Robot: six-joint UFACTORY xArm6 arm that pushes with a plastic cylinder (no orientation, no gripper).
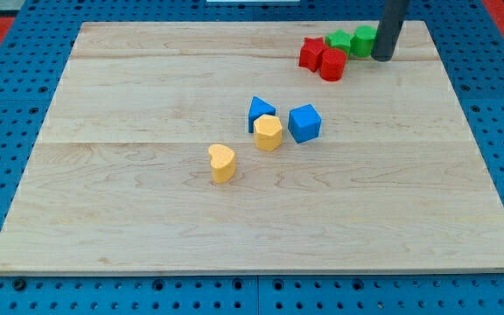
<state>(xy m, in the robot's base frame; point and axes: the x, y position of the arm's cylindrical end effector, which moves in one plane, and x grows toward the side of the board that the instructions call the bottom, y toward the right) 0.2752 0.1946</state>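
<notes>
Green blocks (pixel 353 39) were touched on the view's right by my tip (pixel 382 58); no gripper was fitted. Red blocks (pixel 322 58) were seen just left.

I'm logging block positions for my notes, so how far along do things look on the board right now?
Already together: red star and red block, touching, with two green blocks behind them at the view's top right. In hand: nothing; my tip sits beside the right green block. Apart mid-board: blue blocks, yellow blocks.

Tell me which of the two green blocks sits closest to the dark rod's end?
The green block on the view's right; it touches my tip, while the other green block lies farther left.
</notes>
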